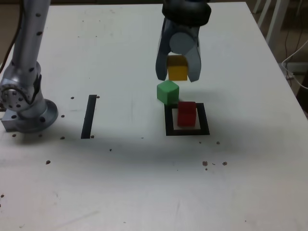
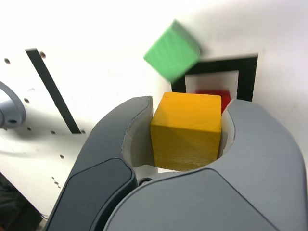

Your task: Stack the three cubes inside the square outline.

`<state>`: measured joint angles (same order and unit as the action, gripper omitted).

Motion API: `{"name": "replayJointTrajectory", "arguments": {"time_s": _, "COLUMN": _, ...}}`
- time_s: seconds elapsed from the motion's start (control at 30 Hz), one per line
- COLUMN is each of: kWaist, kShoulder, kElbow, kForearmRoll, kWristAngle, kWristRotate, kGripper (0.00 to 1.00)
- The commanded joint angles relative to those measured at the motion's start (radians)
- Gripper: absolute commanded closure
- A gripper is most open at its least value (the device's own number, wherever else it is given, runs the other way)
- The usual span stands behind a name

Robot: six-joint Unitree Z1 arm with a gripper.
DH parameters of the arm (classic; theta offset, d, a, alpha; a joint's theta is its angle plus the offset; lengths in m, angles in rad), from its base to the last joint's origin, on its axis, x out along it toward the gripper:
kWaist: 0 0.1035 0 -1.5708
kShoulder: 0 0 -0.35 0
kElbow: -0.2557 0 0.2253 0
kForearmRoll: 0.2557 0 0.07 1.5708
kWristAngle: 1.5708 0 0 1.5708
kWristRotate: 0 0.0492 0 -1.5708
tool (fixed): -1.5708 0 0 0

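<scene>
My gripper (image 1: 177, 77) is shut on the yellow cube (image 1: 177, 68), holding it in the air above the table, behind the square outline. The wrist view shows that yellow cube (image 2: 187, 131) clamped between both grey jaws. The red cube (image 1: 186, 113) stands inside the black square outline (image 1: 205, 120); in the wrist view only a sliver of the red cube (image 2: 211, 95) shows past the yellow one, within the outline (image 2: 245, 72). The green cube (image 1: 167, 92) rests on the table, touching the outline's far left corner in the exterior view; it also appears blurred in the wrist view (image 2: 172, 51).
A straight black tape strip (image 1: 89, 116) lies on the white table (image 1: 144, 192) at the exterior view's left of the outline. The arm's silver base (image 1: 26, 103) stands at the far left. Small dark specks dot the tabletop.
</scene>
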<state>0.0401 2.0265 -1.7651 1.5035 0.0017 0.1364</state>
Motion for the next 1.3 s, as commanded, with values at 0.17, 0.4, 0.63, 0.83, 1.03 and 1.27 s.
{"name": "replayJointTrajectory", "arguments": {"time_s": 0.17, "kWaist": -0.063, "kShoulder": -0.003, "kElbow": 0.018, "kForearmRoll": -0.002, "kWristAngle": -0.026, "kWristRotate": -0.053, "kGripper": 0.74}}
{"name": "replayJointTrajectory", "arguments": {"time_s": 0.4, "kWaist": -0.095, "kShoulder": 0.019, "kElbow": 0.021, "kForearmRoll": -0.013, "kWristAngle": -0.037, "kWristRotate": -0.086, "kGripper": 0.74}}
{"name": "replayJointTrajectory", "arguments": {"time_s": 0.63, "kWaist": -0.109, "kShoulder": 0.058, "kElbow": 0.012, "kForearmRoll": -0.031, "kWristAngle": -0.036, "kWristRotate": -0.093, "kGripper": 0.74}}
{"name": "replayJointTrajectory", "arguments": {"time_s": 0.83, "kWaist": -0.108, "kShoulder": 0.087, "kElbow": 0.009, "kForearmRoll": -0.052, "kWristAngle": -0.036, "kWristRotate": -0.093, "kGripper": 0.74}}
{"name": "replayJointTrajectory", "arguments": {"time_s": 1.03, "kWaist": -0.102, "kShoulder": 0.11, "kElbow": -0.002, "kForearmRoll": -0.059, "kWristAngle": -0.037, "kWristRotate": -0.092, "kGripper": 0.74}}
{"name": "replayJointTrajectory", "arguments": {"time_s": 1.27, "kWaist": -0.094, "kShoulder": 0.128, "kElbow": -0.011, "kForearmRoll": -0.062, "kWristAngle": -0.037, "kWristRotate": -0.087, "kGripper": 0.74}}
